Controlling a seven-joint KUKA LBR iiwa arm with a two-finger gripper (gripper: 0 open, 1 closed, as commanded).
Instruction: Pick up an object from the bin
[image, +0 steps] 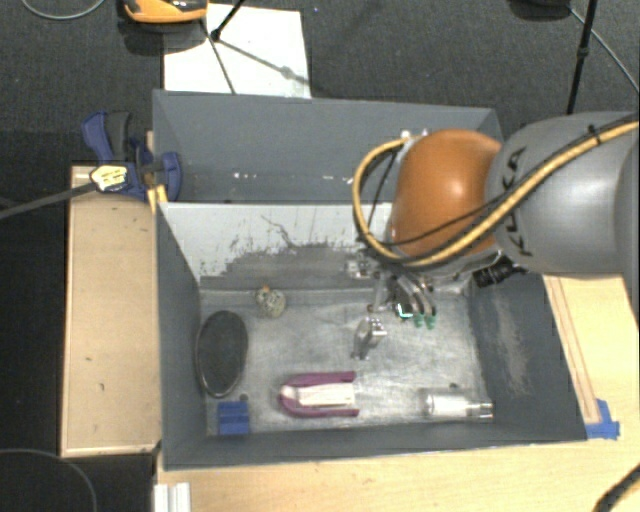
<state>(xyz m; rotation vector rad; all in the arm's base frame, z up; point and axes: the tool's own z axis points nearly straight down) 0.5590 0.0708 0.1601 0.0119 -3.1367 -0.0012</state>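
Purple-and-white curved plastic piece (318, 396) lies by the front wall of the grey metal bin (180, 340). Your pincer (365, 342) hovers near, behind it; apart or together, cannot tell. Centre over it before lowering.

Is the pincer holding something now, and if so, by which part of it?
Nothing held, as far as can be seen. The pincer hangs over the bare bin floor, apart from the purple-and-white object lying nearest to it.
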